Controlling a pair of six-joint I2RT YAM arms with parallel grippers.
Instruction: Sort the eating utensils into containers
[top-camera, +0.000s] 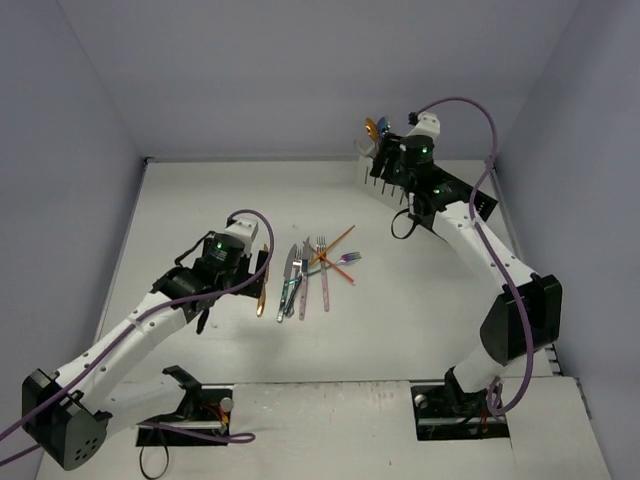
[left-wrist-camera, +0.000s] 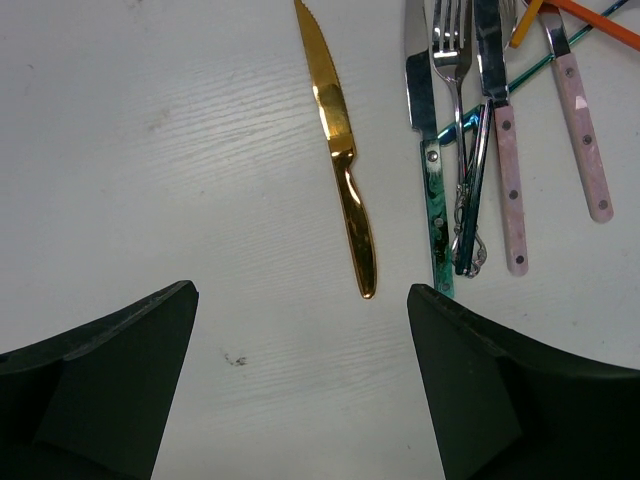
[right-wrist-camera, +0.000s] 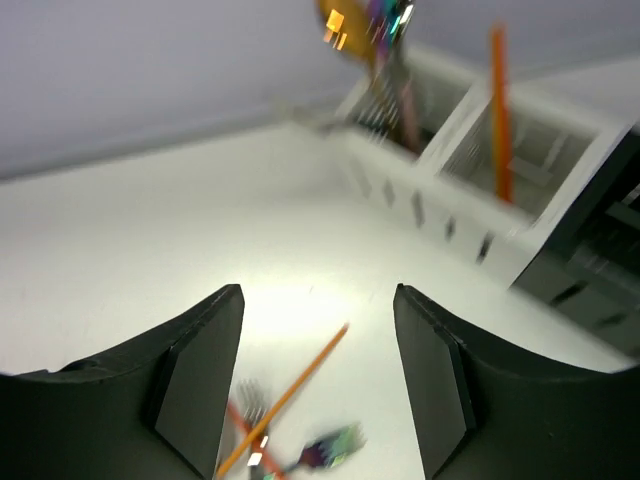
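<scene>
My left gripper (left-wrist-camera: 300, 320) is spread wide and empty over the gold knife (left-wrist-camera: 340, 140), which lies flat on the table (left-wrist-camera: 150, 150) just beside the loose utensil pile (top-camera: 318, 268). My right gripper (right-wrist-camera: 318, 300) is spread too (nothing between the fingers), near the white caddy (right-wrist-camera: 430, 205), where a few pieces stand upright.

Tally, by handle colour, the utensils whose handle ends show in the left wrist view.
Gold knife: 1
Green-handled knife: 1
Silver fork: 1
Pink-handled utensils: 2
Dark-handled utensil: 1
Teal-handled utensil: 1
Total: 7
</scene>
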